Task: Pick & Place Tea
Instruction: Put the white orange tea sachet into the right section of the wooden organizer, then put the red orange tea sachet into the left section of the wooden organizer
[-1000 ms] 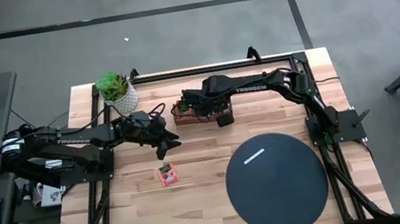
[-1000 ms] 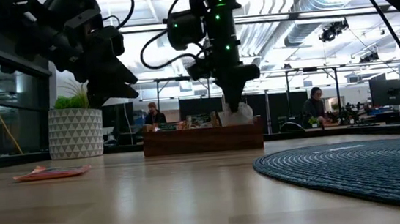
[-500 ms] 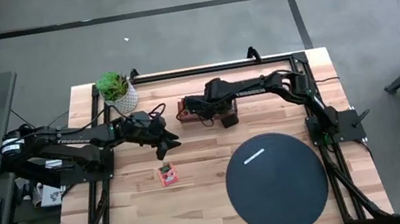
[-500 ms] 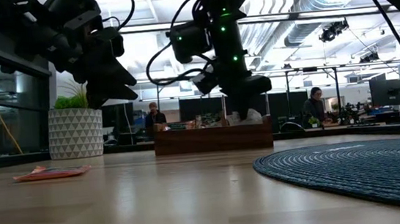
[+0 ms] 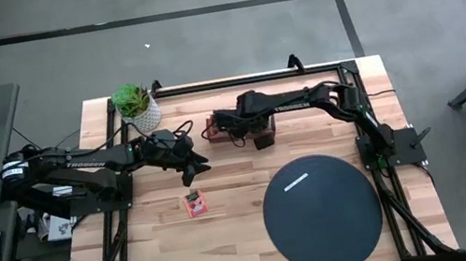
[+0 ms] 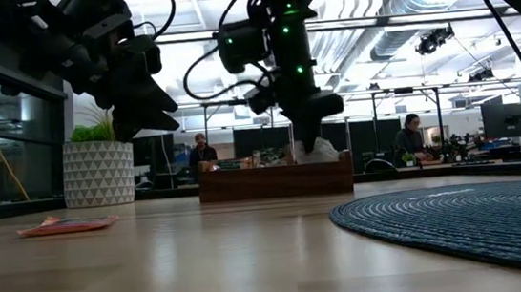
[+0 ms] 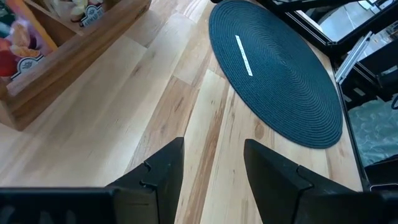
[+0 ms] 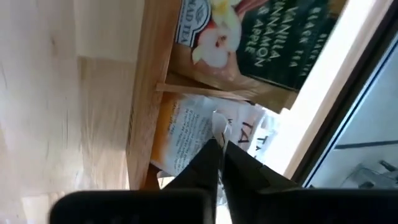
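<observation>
Where the wooden tray (image 5: 237, 128) stood at the far middle of the table (image 5: 232, 235), you had these findings on record.

Tea in tray: sachets (image 8: 205, 134) stood upright in the compartments; a white one and a dark green one (image 8: 273, 43) lay next to each other across a divider.
Tea on table: one red sachet (image 5: 194, 203) lay flat on the bare wood, well apart from the tray; only a thin white strip, not tea, lay on the black round mat (image 5: 323, 215).
Right gripper (image 8: 219, 146): your right arm reached down into the tray, fingers pinched together on the top edge of the white sachet.
Left gripper (image 7: 211, 165): your left arm hung above the table between the red sachet and the tray, jaws parted and holding nothing.
Surroundings: a potted plant (image 5: 136, 104) stood at the far left corner; the low view showed people (image 6: 202, 152) seated in the room behind.
</observation>
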Available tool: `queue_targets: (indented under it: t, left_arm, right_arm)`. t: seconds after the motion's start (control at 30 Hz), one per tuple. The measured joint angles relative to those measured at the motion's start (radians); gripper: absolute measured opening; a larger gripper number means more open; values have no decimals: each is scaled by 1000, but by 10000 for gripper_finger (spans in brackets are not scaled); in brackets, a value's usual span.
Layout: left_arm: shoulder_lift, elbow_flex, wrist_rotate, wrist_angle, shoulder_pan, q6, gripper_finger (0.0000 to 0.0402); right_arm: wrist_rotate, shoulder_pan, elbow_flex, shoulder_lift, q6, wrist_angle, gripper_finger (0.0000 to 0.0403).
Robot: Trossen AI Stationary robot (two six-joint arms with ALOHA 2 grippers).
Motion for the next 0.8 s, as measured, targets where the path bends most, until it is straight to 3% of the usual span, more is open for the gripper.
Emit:
queue_targets:
  t: [0.33,0.5,0.67,0.8]
  left_arm:
    - [0,0,0,-63,0,0,165]
    - [-1,0,4,-183,0,-7,165]
    - [-9,0,31,-310,-18,-40,165]
    - [-9,0,22,-366,-97,-66,165]
  right_arm:
    - [18,0,122,-1,13,-58,139]
    - [23,1,179,-1,63,-117,179]
    - [-102,13,255,-1,172,-138,191]
    - [-247,35,310,-1,275,-83,189]
